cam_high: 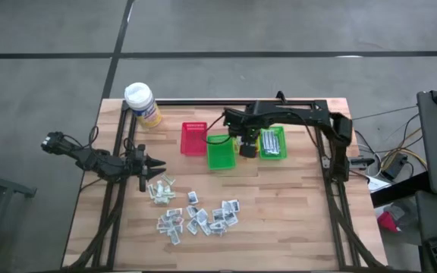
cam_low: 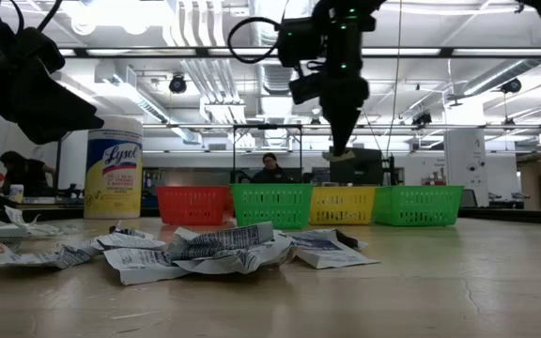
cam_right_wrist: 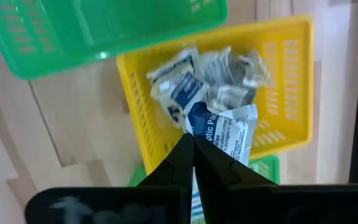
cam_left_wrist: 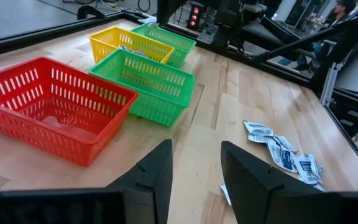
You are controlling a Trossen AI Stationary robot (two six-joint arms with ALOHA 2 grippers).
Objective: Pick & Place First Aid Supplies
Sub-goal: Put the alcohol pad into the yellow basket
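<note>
Crumpled white-and-blue first aid packets (cam_high: 196, 216) are seen scattered over the lower middle of the high view, on the wooden surface (cam_high: 294, 220); in the low view the same packets lie in the near foreground. Just above and left of that pile in the high view, the left gripper (cam_high: 158, 162) is held over the boards with its jaws parted and nothing between them; the gap is shown plainly in the left wrist view. Farther back, four small baskets are lined up across the middle of the surface: a red basket (cam_high: 193, 138), a green basket (cam_high: 220, 151), a yellow basket (cam_right_wrist: 284, 81) largely hidden under the right arm in the high view, and a second green basket (cam_high: 272, 143). The right gripper (cam_right_wrist: 193, 146) is positioned above the yellow basket, its jaws clenched on an antiseptic wipe packet (cam_right_wrist: 229, 134) that hangs from the fingertips. Several more crinkled packets are seen lying inside the yellow basket. At the upper left of the surface in the high view, a Lysol wipes canister (cam_high: 142, 103) stands upright. Beyond the baskets, in the low view, a seated person (cam_low: 270, 169) is visible in the room.
</note>
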